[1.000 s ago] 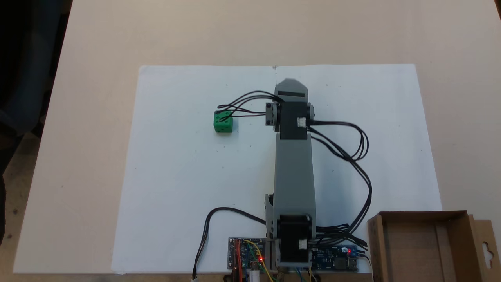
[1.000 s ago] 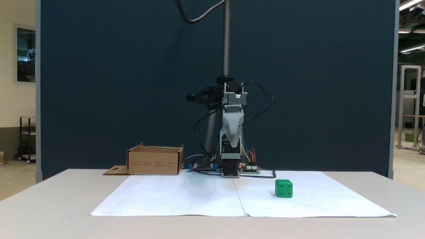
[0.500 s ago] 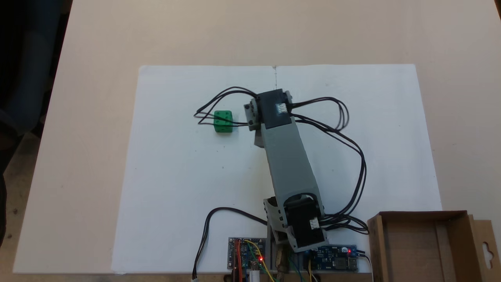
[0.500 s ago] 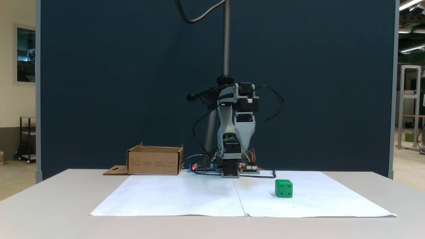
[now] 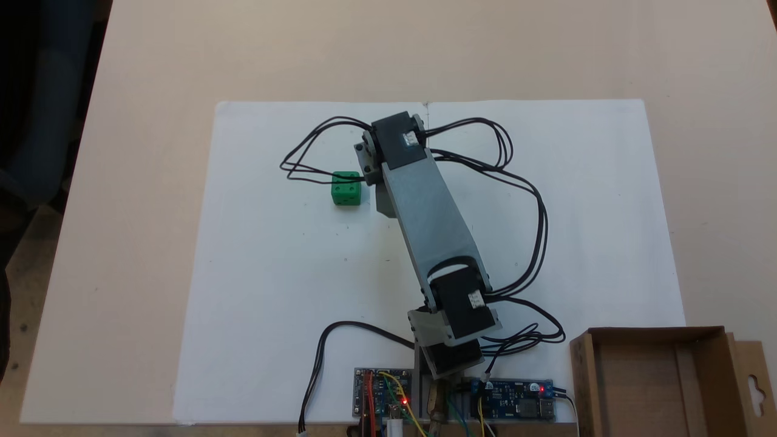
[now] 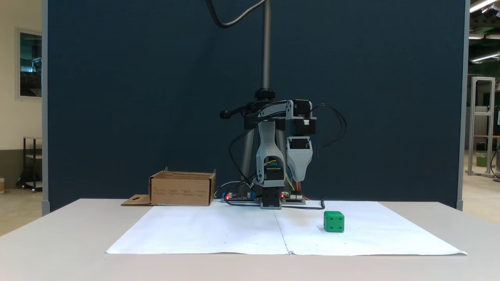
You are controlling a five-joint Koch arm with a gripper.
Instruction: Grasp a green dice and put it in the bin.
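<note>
The green dice (image 5: 346,189) (image 6: 334,221) rests on the white paper, left of the arm in a fixed view from above and right of centre in a fixed view from the front. My gripper (image 6: 300,179) hangs point-down below the raised elbow, well above the paper and to the left of the dice from the front. From above, a grey part of the gripper (image 5: 383,203) peeks out under the forearm, just right of the dice and apart from it. Only one tapered tip shows, so its state is unclear. The bin (image 5: 655,340) (image 6: 181,189), a brown cardboard box, stands beside the arm's base.
Black cables (image 5: 303,164) loop from the elbow over the paper, one passing across the dice's top edge from above. Circuit boards (image 5: 382,397) lie at the base. The white paper sheet (image 5: 273,291) covers the beige table. A dark partition (image 6: 117,97) stands behind.
The arm has swung at its base toward the dice's side. The gripper has moved closer to the dice. The dice and the bin have not moved.
</note>
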